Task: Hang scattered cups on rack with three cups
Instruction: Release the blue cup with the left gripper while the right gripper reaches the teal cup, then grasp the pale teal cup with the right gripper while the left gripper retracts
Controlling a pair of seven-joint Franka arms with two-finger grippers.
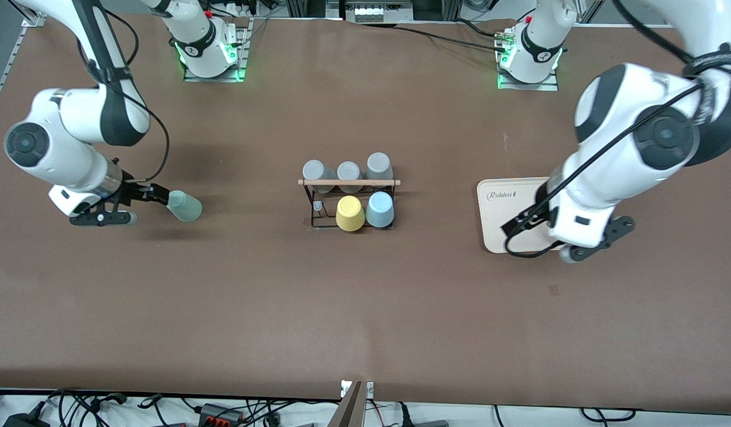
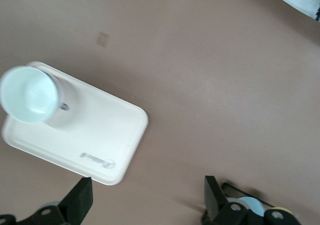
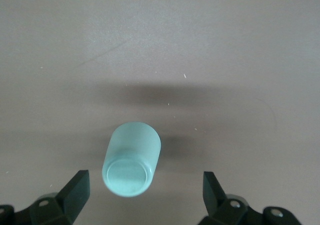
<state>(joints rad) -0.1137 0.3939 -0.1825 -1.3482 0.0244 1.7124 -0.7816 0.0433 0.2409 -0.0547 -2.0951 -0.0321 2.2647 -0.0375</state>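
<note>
Mint cup (image 3: 131,160) lies below wide-open right gripper (image 3: 145,197); left gripper (image 2: 147,200) apparently empty, open.

Bright, even overhead light on the counter (image 1: 365,308), front view sharp throughout. Soft dark shadows fall under both arms and beside the mint cup (image 1: 185,206). Faint pale sheen on the counter near the bases, green LED glow at each base. Left wrist view washed out, the beige tray (image 2: 107,135) overexposed, slightly soft. Right wrist view greyer, broad blurred shadow above the mint cup.
</note>
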